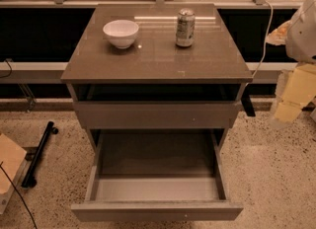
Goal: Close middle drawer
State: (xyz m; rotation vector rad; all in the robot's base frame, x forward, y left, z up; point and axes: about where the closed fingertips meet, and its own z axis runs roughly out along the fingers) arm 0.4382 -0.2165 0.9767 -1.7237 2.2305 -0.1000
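The middle drawer (157, 210) is pulled far out toward the bottom of the camera view. Its flat handle-less front panel faces the lower edge, and its lighter grey floor (157, 188) is bare. Above it, a grey drawer with a taller front panel (155, 115) stands slightly out under the cabinet top. My arm (296, 85), white and pale yellow, is at the right edge. My pale, open gripper (247, 105) is beside the right corner of the cabinet top, above and right of the middle drawer and apart from it.
On the cabinet top (158, 57) stand a white bowl (121, 33) and a drink can (185, 27). A black bar (38, 153) and a cardboard piece (9, 161) lie on the speckled floor at the left. A window ledge runs behind the cabinet.
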